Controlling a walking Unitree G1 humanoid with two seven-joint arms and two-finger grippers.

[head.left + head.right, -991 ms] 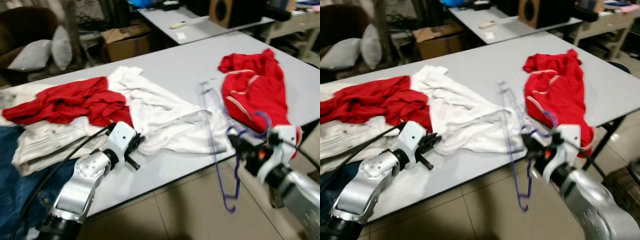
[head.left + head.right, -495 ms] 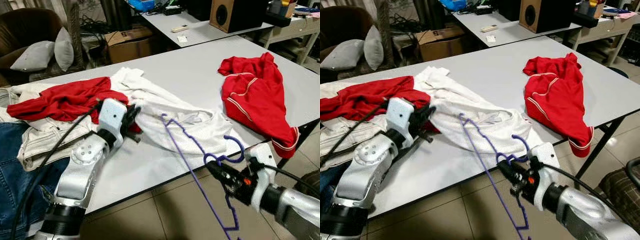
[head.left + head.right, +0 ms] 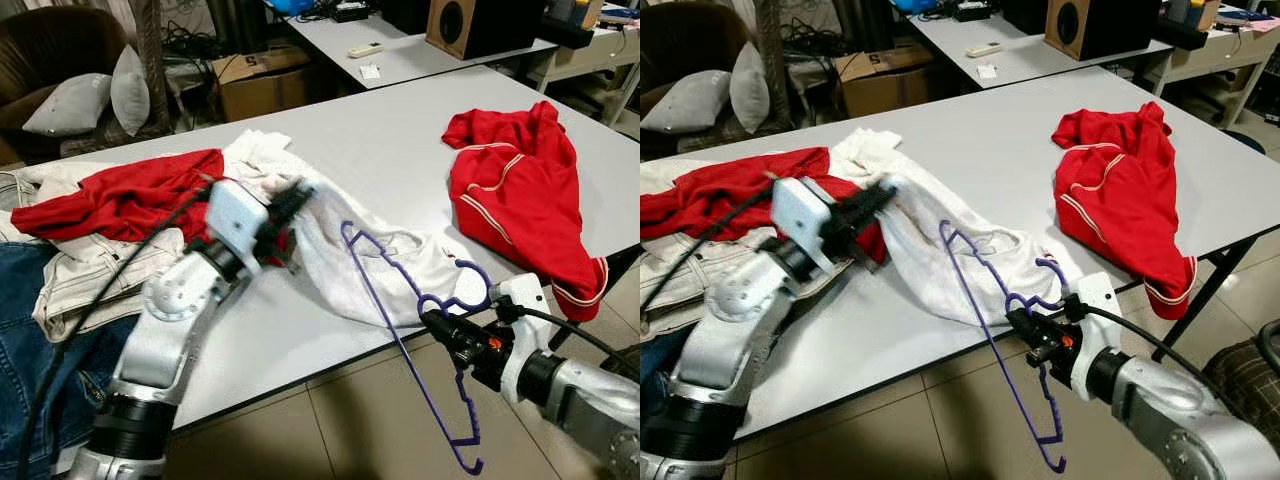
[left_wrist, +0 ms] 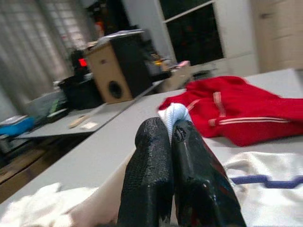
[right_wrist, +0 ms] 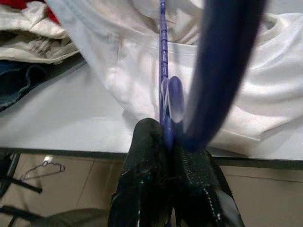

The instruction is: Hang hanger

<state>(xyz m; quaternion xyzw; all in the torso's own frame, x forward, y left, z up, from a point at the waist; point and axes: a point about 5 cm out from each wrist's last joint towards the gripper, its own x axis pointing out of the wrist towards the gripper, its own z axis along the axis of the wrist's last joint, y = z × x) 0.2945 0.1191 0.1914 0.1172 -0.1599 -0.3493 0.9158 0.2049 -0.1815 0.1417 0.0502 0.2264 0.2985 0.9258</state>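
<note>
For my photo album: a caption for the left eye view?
Left gripper lifts white shirt; right gripper holds purple hanger.

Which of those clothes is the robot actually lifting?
On the long grey table, find the heap between the two arms. It is the white shirt: the left gripper pinches its edge, while the red garments lie flat on either side.

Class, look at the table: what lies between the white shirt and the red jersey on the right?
Bare grey table. In the left eye view nothing sits between the white shirt and the red jersey, though the purple hanger rests over the shirt's near side.
</note>
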